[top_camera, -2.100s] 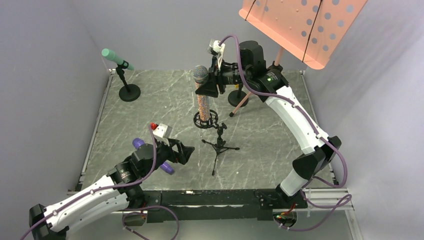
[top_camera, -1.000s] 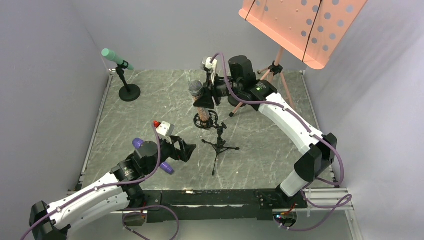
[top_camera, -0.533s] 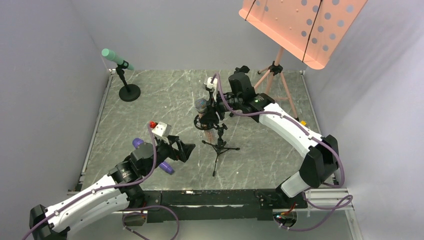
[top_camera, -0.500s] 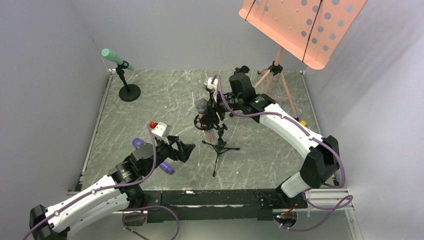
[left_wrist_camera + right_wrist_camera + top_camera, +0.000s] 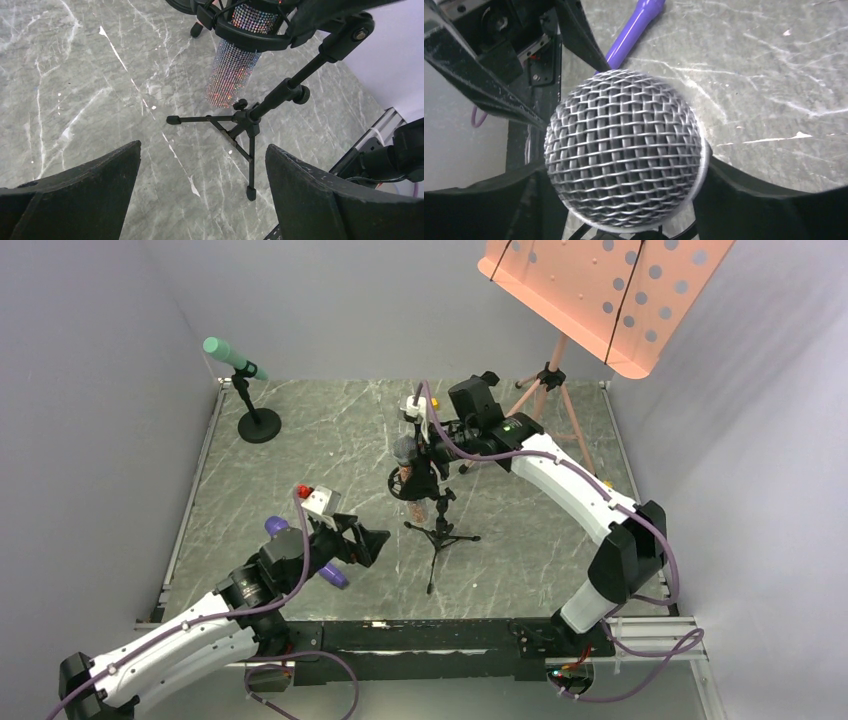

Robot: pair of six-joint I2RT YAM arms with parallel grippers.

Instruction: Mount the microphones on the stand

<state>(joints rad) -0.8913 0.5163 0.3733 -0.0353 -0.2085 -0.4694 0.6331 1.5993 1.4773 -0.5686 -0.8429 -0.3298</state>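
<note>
My right gripper (image 5: 420, 472) is opening around the glittery pinkish-tan microphone (image 5: 406, 452), which is upright inside the ring clip (image 5: 250, 37) of the small black tripod stand (image 5: 438, 530). Its glitter body (image 5: 231, 72) hangs below the ring, and its silver mesh head (image 5: 624, 160) fills the right wrist view between the gripper's (image 5: 629, 210) fingers. My left gripper (image 5: 368, 540) is open and empty in front of the tripod (image 5: 248, 125); in the left wrist view the gripper (image 5: 202, 200) shows the tripod and the glittery microphone's body over the floor between its fingers. The purple microphone (image 5: 334, 576) lies under the left wrist and also shows in the right wrist view (image 5: 634, 27). The teal-green microphone (image 5: 228, 353) sits on a round-base stand (image 5: 259, 425).
An orange music stand (image 5: 610, 295) on a pink tripod (image 5: 556, 410) stands at the back right. Grey walls close the left, back and right sides. A black rail (image 5: 420, 635) runs along the near edge.
My right gripper has come down and nearer with the glittery microphone, lowering its body through the ring clip. The left arm has hardly moved.
</note>
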